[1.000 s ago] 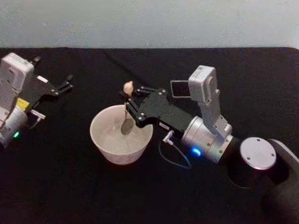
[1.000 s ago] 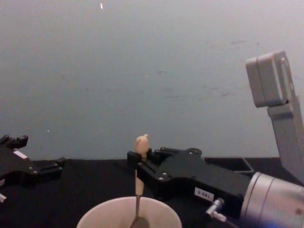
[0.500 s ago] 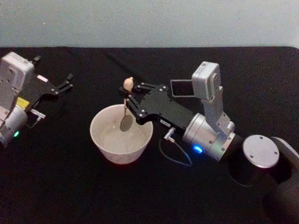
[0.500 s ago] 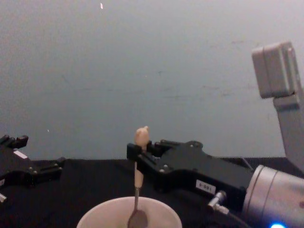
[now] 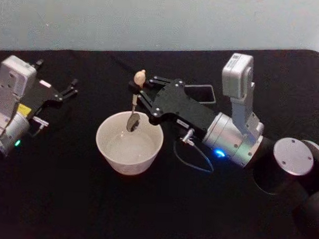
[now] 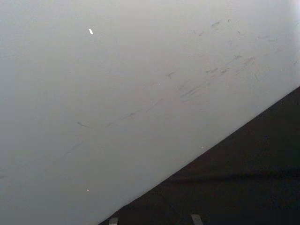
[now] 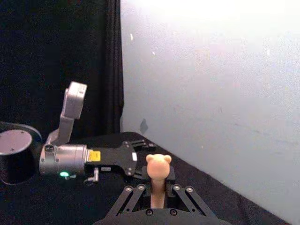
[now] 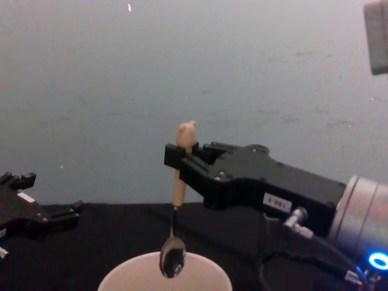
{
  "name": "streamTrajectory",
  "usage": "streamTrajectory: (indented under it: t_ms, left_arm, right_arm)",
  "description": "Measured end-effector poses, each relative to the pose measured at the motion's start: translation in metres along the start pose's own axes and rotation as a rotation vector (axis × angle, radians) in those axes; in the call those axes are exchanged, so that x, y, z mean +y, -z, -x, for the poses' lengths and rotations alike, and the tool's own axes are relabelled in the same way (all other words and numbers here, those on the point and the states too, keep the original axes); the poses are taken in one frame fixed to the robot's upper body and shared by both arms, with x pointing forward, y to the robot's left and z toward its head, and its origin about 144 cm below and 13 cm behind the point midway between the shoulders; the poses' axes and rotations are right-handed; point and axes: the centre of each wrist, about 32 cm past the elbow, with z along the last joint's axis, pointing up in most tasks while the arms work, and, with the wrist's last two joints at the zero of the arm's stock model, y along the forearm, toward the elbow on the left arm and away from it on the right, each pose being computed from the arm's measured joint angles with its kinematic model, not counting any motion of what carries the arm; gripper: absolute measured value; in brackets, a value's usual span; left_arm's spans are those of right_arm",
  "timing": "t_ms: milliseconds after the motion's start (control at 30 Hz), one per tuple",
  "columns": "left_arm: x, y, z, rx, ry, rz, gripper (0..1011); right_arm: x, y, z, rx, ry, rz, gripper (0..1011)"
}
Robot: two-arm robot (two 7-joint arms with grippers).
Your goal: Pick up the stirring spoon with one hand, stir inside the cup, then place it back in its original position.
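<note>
The stirring spoon (image 5: 134, 100) hangs upright, and my right gripper (image 5: 139, 90) is shut on its pale beige handle just below the animal-shaped knob (image 7: 158, 164). In the chest view the spoon's shiny bowl (image 8: 173, 262) hovers at about rim height over the cup (image 8: 134, 265). The wide cream cup (image 5: 128, 161) stands on the black table, left of and below the right gripper (image 8: 176, 155). The dark square holder (image 5: 202, 87) sits behind the right gripper's body, partly hidden by it. My left gripper (image 5: 70, 89) is parked open at the far left.
The black table (image 5: 66, 200) reaches to a pale wall at the back. The right arm's base cylinder (image 5: 290, 157) stands at the right, and a thin cable (image 5: 192, 160) loops beside the cup. The left arm (image 7: 70, 154) shows farther off in the right wrist view.
My right gripper has risen and moved back slightly with the spoon. The spoon's bowl has come up from deep in the cup to about rim height. The left arm has not moved.
</note>
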Motion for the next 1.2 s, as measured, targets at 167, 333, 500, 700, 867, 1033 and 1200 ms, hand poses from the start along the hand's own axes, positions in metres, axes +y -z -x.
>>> streamTrajectory:
  t_ms: [167, 333, 500, 700, 867, 1033, 1200]
  left_arm:
    - [0.0, 0.0, 0.0, 0.0, 0.0, 0.0, 1001]
    - [0.0, 0.0, 0.0, 0.0, 0.0, 0.0, 1001]
    - [0.0, 0.0, 0.0, 0.0, 0.0, 0.0, 1001]
    - [0.0, 0.0, 0.0, 0.0, 0.0, 0.0, 1001]
    - [0.0, 0.0, 0.0, 0.0, 0.0, 0.0, 1001]
    - [0.0, 0.0, 0.0, 0.0, 0.0, 0.0, 1001]
    - [0.0, 0.0, 0.0, 0.0, 0.0, 0.0, 1001]
  right_arm:
    - [-0.001, -0.006, 0.0, -0.007, -0.006, -0.018, 166]
    - [-0.002, -0.01, -0.001, -0.012, -0.006, -0.03, 166]
    - [-0.003, -0.016, -0.003, -0.022, 0.004, -0.039, 166]
    - [-0.007, -0.03, -0.011, -0.045, 0.03, -0.047, 166]
    - [-0.011, -0.04, -0.018, -0.066, 0.06, -0.062, 166]
    - [-0.018, -0.049, -0.025, -0.087, 0.098, -0.079, 166]
    - [-0.024, -0.053, -0.031, -0.102, 0.138, -0.076, 166]
